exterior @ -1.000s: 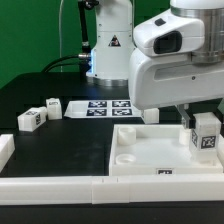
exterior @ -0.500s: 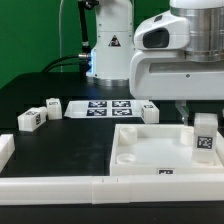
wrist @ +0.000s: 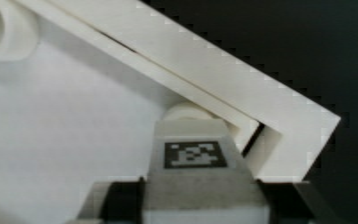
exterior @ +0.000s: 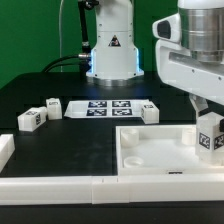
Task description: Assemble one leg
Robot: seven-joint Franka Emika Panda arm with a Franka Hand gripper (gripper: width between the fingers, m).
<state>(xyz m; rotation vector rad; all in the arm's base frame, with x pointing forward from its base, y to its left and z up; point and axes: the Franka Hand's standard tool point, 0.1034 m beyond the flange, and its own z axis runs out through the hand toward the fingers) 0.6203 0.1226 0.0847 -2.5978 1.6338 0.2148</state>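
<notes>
In the exterior view, the gripper (exterior: pixel 209 118) hangs from the arm's big white head at the exterior view's right. Its two fingers are closed in on the leg (exterior: pixel 210 136), gripping it near the top with no gap to be seen on either side. The leg is a small chunky white block, upright, with its black-and-white square marker facing the camera. It sits at the right-hand end of the large white panel (exterior: pixel 150 152), by the raised rim. Whether its underside touches the panel cannot be told from here. A spare block (exterior: pixel 150 112) stands on the black table (exterior: pixel 70 140) just behind the panel. Beside it lies the marker board (exterior: pixel 105 106). A long white border bar (exterior: pixel 60 186) runs along the front.

In the wrist view, the gripper (wrist: pixel 197 196) is seen from above, its dark fingers (wrist: pixel 119 202) pressed to opposite sides of the leg (wrist: pixel 197 150). The marker face is turned to the camera and a plain white face rises above it. The leg lies inside the panel's (wrist: pixel 69 130) corner, close to the rim. A round hole (wrist: pixel 5 38) shows well away from it.
</notes>
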